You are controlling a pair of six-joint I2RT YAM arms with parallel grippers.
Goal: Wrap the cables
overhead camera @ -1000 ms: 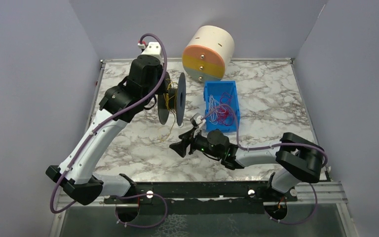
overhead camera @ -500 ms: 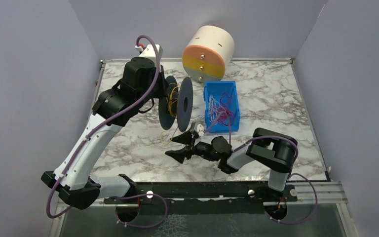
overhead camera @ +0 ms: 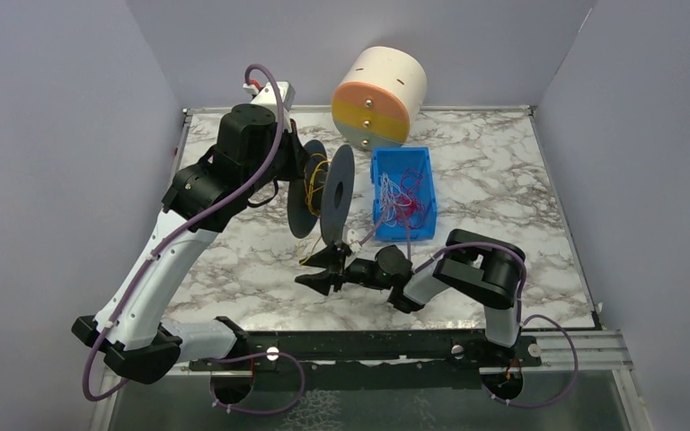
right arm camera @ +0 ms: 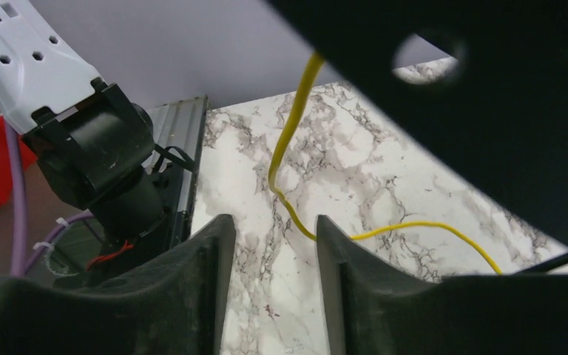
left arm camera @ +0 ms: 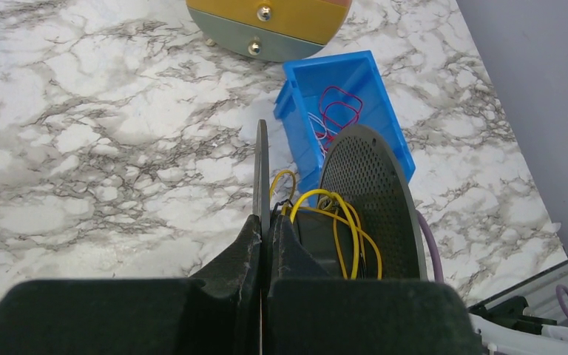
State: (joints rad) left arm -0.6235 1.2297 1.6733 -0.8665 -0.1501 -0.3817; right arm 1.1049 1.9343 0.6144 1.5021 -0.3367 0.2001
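Observation:
A black two-disc spool (overhead camera: 325,190) hangs above the table with yellow cable (overhead camera: 313,184) looped on its hub. My left gripper (left arm camera: 265,222) is shut on the spool's thin near disc (left arm camera: 262,166). The perforated far disc (left arm camera: 370,188) and the yellow loops (left arm camera: 336,218) show beside it. A free yellow strand (right arm camera: 290,144) trails down from the spool onto the marble. My right gripper (overhead camera: 320,272) is open, low over the table below the spool. The strand passes just beyond its fingertips (right arm camera: 270,222), not pinched. More thin red, purple and white cables (overhead camera: 402,196) lie in the blue bin (overhead camera: 404,232).
A round drum (overhead camera: 379,94) with an orange, yellow and grey face lies at the back, behind the bin (left arm camera: 296,111). A metal rail (overhead camera: 368,346) runs along the near edge. The left arm's base (right arm camera: 96,163) stands ahead of the right gripper.
My right arm has turned its open gripper, still under the spool. My left arm has shifted the spool slightly right and tilted it.

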